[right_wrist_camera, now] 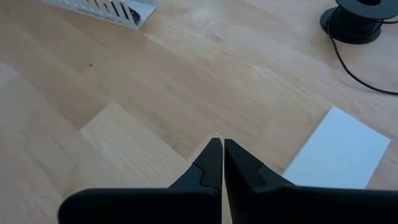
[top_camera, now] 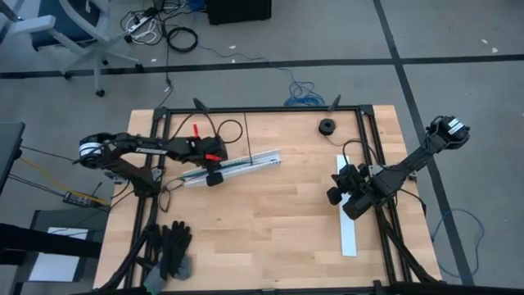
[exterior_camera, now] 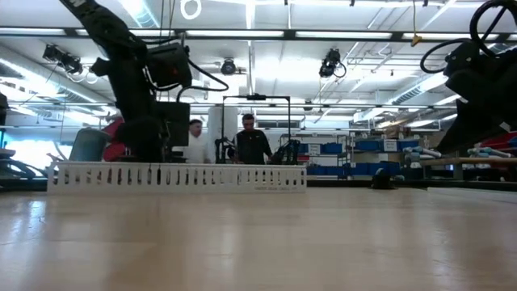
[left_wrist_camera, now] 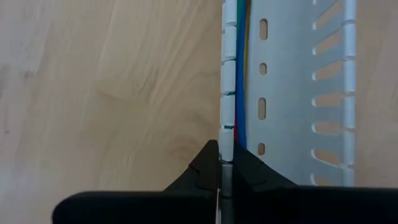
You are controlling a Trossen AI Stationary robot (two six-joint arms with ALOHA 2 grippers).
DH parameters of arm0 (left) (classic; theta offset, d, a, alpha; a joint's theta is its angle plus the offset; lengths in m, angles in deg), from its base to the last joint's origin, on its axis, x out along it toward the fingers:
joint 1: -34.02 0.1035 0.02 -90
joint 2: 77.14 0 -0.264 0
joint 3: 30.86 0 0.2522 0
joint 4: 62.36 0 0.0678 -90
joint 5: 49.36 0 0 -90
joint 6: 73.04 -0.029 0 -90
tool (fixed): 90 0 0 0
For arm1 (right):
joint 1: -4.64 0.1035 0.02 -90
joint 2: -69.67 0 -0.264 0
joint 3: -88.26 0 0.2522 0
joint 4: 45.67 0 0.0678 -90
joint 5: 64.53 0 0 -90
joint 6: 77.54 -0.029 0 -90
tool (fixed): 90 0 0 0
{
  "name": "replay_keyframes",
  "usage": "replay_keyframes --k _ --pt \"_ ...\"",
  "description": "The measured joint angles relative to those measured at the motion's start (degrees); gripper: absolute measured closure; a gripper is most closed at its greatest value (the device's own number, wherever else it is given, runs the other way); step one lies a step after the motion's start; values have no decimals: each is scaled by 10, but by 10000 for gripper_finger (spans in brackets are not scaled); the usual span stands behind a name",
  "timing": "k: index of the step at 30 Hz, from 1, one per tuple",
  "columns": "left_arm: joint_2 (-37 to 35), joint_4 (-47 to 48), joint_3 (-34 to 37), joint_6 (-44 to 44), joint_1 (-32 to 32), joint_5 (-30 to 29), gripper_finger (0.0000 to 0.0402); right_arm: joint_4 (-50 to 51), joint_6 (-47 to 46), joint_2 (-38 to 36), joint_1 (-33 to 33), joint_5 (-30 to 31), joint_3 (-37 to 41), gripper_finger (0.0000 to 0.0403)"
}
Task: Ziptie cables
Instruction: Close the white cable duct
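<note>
Cables (left_wrist_camera: pixel 241 74) lie inside the white slotted channel (left_wrist_camera: pixel 292 93), running along its near wall in the centre-right of the left wrist view: blue, yellow, green strands visible w/ a bit of red near the gripper tips, pressed tight against the slotted wall. In the high view the channel (top_camera: pixel 233 168) sits left of centre on the table (top_camera: pixel 270 229), slightly angled. Left gripper (left_wrist_camera: pixel 222 163) is right at that wall, jaws together, tips seemingly pinching or touching the wall edge; can't tell if any wire is caught. Right gripper (right_wrist_camera: pixel 222 152) hovers over bare wood at the right of the table, jaws together, holding nothing, beside a white flat strip (top_camera: pixel 347 225); small black spool (top_camera: pixel 327 126) at upper centre-right. Risks: a pull by the left arm could drag or tilt the light channel instead of the wires, as nothing pins it; closed tips could nick or snag one strand & split the bundle; no ziptie is visible, so bundling can't start until one is found.
</note>
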Motion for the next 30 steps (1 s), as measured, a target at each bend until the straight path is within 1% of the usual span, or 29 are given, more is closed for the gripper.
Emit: replay_keyframes --k 4,7,9,12,14,22,28,30 --pt "-12 -4 11 -15 0 -4 401 -4 0 0 0 1 0 403" --pt "-12 -34 11 -18 0 -7 399 -4 0 0 0 3 0 403" --pt "-12 -46 11 -30 0 5 393 -4 0 0 0 7 0 403" --pt "-12 -58 11 -42 0 43 373 -5 0 0 0 11 0 403" --pt "-12 -57 11 -42 0 53 356 -5 0 0 0 13 0 403" --pt "-12 -48 11 -44 0 27 290 -5 1 0 0 17 0 403" --pt "-12 -42 5 -44 0 8 257 -5 1 0 0 20 0 402" --pt "-12 -39 -7 -44 0 1 252 -8 1 0 0 40 0 402"
